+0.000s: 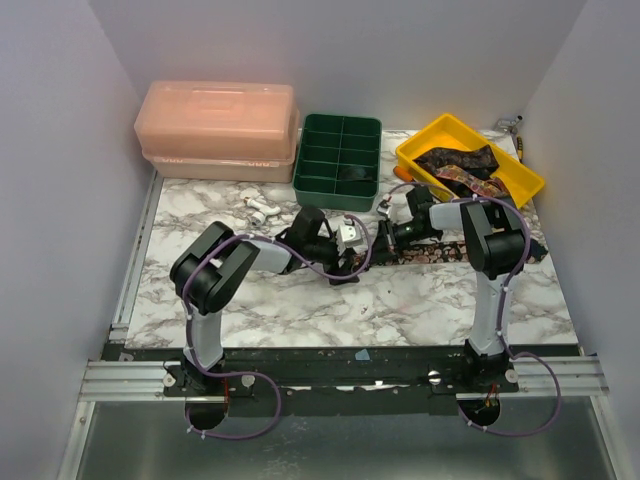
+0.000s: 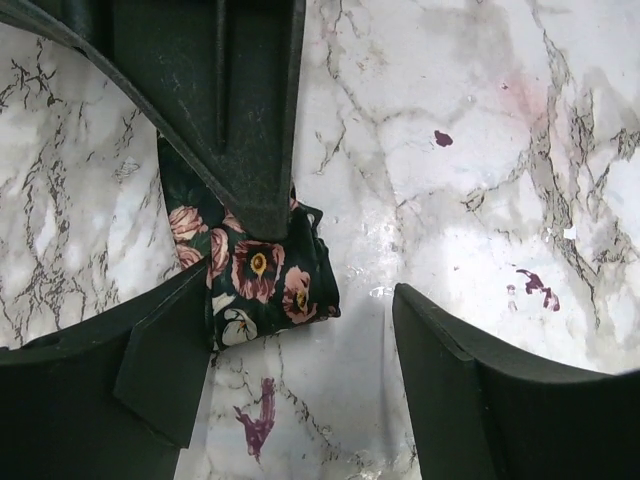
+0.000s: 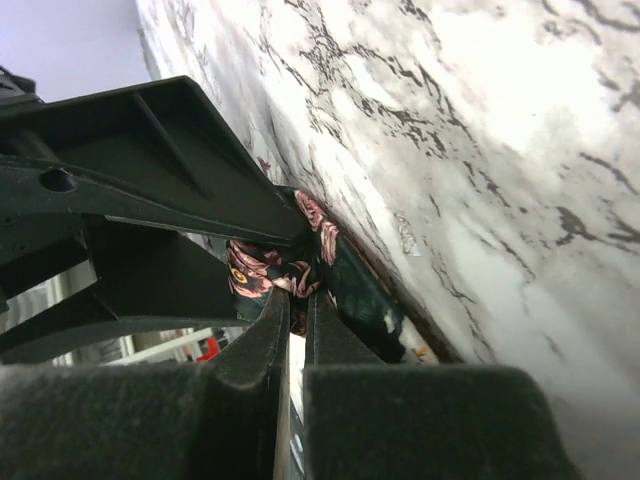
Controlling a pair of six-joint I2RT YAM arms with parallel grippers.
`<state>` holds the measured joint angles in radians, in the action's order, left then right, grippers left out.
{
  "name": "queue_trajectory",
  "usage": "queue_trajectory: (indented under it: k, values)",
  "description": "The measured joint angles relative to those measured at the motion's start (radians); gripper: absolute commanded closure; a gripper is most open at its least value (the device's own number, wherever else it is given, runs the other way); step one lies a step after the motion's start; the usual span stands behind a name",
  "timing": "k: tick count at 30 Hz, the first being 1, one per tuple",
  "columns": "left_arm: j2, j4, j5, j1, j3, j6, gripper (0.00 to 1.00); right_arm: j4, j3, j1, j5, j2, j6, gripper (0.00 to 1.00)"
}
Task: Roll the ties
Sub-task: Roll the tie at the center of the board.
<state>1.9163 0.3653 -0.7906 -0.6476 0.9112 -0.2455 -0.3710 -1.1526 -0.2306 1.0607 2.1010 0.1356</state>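
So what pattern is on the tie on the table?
The tie is dark with pink flowers; clearest in left wrist view.

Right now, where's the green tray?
Top view: green tray sits centre at the table's far edge, between the pink lidded box and the yellow bin.

Near table: bare marble table (image 1: 300,300) lies open from the arm bases up to both pincers.
Centre: left pincer (image 1: 345,242) and right pincer (image 1: 392,232) meet tip to tip, with no way through between them.
Left pincer gap: the jaws stand apart. The bunched tie (image 2: 265,275), pinched by the closed right pincer, sits just beside one finger. Bare table shows by the other.
Right side: the tie runs flat along the table under the right arm.
Back row: pink box (image 1: 218,130), green tray (image 1: 304,150) and yellow bin (image 1: 420,135) line the far edge.
Back left: white pieces (image 1: 262,207) lie near the box.
Sides: walls (image 1: 60,150) close three sides.
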Motion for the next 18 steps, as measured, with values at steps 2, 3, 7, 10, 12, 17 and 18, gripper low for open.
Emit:
queue_trajectory:
  k: [2,3,7,10,12,17,18]
  values:
    - [0.001,0.049,-0.007,0.002,-0.021,0.011,0.33,-0.027,-0.015,0.010,0.036,0.028,-0.026,0.99]
    - [0.003,0.066,-0.007,0.002,-0.026,0.016,0.36,-0.041,-0.022,0.011,0.049,0.038,-0.035,0.99]
    - [0.027,0.118,0.006,-0.003,-0.021,0.026,0.56,-0.079,-0.034,0.013,0.077,0.056,-0.069,0.99]
    - [0.037,0.109,0.028,-0.014,-0.001,0.013,0.74,-0.097,-0.042,0.014,0.076,0.056,-0.087,0.88]
    - [0.037,0.097,0.040,-0.023,0.005,-0.002,0.80,-0.122,-0.053,0.017,0.070,0.055,-0.096,0.79]
    - [0.035,0.063,0.049,-0.028,0.017,-0.049,0.86,-0.222,-0.076,0.026,0.016,0.010,-0.150,0.75]
    - [0.034,0.054,0.049,-0.029,0.021,-0.058,0.86,-0.239,-0.077,0.029,0.006,-0.008,-0.158,0.75]
